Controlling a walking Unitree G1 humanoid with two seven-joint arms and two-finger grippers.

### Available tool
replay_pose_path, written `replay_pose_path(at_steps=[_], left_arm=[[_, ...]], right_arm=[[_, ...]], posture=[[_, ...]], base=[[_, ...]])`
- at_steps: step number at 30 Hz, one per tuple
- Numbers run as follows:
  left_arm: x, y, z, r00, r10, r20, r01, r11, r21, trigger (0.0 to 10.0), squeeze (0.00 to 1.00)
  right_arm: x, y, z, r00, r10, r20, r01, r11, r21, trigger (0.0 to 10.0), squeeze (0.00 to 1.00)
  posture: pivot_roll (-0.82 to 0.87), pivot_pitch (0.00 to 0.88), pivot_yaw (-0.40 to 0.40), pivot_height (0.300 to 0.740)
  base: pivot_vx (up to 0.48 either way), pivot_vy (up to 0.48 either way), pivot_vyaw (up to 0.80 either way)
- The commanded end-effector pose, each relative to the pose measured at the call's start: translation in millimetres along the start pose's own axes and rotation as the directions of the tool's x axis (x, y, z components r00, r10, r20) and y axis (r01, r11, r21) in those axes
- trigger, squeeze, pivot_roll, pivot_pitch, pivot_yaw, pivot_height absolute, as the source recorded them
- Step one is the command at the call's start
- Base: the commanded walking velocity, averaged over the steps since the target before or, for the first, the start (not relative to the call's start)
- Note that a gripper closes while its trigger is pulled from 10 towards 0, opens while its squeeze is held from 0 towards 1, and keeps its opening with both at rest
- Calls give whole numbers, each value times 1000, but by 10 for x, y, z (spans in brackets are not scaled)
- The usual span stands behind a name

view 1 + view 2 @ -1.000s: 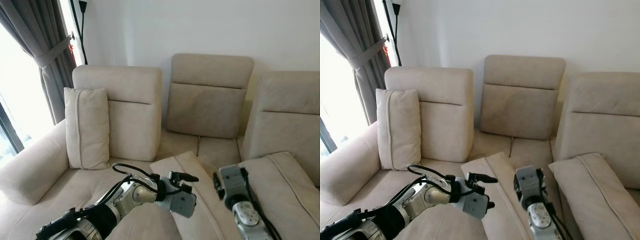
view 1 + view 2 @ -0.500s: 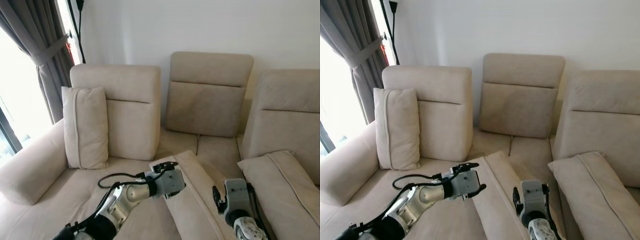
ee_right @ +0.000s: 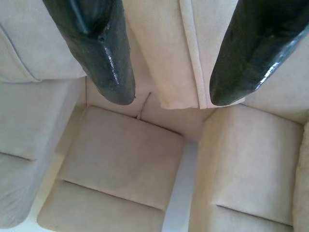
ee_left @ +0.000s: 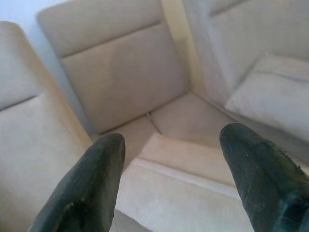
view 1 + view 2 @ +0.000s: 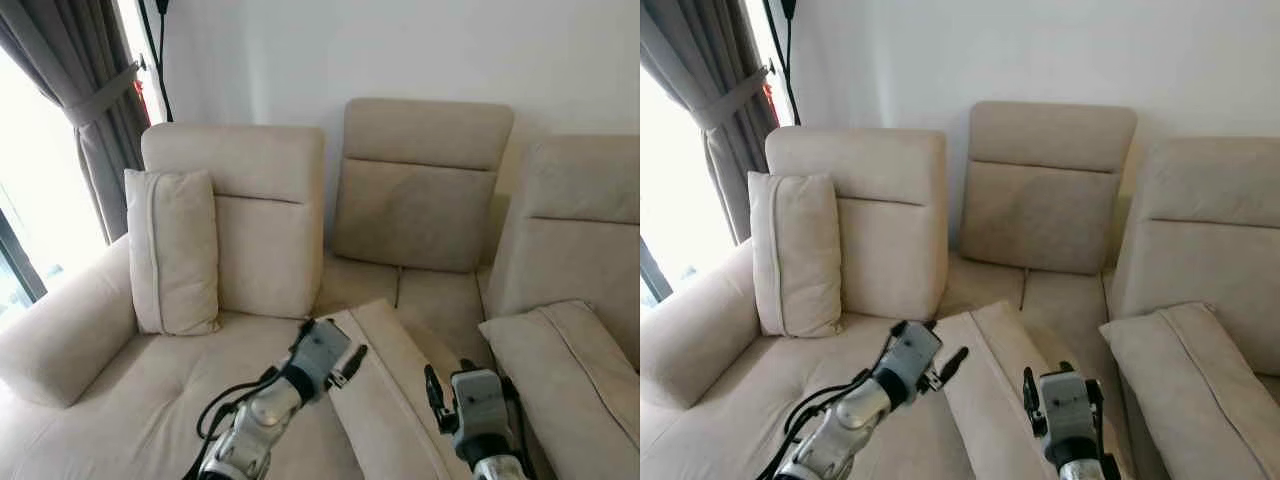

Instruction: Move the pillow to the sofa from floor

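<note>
The near end of the pillow (image 5: pixel 385 400) runs out of the bottom of the head views, so its full length cannot be seen, and the right arm covers part of its right side. The pillow lies flat on the sofa (image 5: pixel 130 390) seat, in the middle section, with its long axis running from the front edge of the seat back toward the corner where the seat cushions meet the backrests; its far end points at that corner and stops short of it.

The left gripper (image 5: pixel 340 362) hovers just at the pillow's left edge, near its far end, fingers spread apart with nothing between them; in the left wrist view the pillow's far end lies below and between the two fingers (image 4: pixel 91 188). The right gripper (image 3: pixel 166 82) is at the pillow's right edge, well short of its far end, also spread wide and empty, with the pillow's seam showing between its fingers.

A second cushion (image 5: pixel 172 250) stands upright against the left backrest, and a third cushion (image 5: pixel 570 370) lies tilted on the right seat, cut off at the picture's edge.
</note>
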State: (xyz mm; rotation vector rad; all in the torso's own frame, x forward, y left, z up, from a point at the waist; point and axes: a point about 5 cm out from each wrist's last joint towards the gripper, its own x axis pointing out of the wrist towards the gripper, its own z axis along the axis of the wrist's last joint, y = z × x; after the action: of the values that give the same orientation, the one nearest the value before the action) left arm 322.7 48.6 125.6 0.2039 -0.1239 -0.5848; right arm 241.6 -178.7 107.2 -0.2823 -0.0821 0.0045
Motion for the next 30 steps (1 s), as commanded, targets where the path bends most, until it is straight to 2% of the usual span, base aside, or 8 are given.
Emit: replay_pose_path(at_steps=[1,4,13,16,30], left_arm=[[-74,97,20,998,59,33,-54,990,-132,10000,0],[-130,134,23,995,81,50,-71,983,-171,10000,0],[-240,142,-68,993,113,21,-108,980,-167,10000,0],[-299,111,-131,993,117,-1,-116,982,-151,10000,0],[-327,115,-124,994,113,-11,-113,982,-154,10000,0]], right_arm=[[-54,18,42,999,6,42,-7,1000,11,10000,0],[-90,8,37,998,0,58,-1,1000,11,10000,0],[-156,-18,16,997,-4,83,4,1000,3,10000,0],[-170,-2,9,997,8,81,-11,999,32,10000,0],[-148,29,24,995,13,100,-18,999,44,10000,0]], posture=[[51,0,52,740],[48,0,52,740],[49,0,51,740],[52,0,49,740],[56,0,48,740]], base=[[0,0,0],[0,0,0],[0,0,0],[0,0,0],[0,0,0]])
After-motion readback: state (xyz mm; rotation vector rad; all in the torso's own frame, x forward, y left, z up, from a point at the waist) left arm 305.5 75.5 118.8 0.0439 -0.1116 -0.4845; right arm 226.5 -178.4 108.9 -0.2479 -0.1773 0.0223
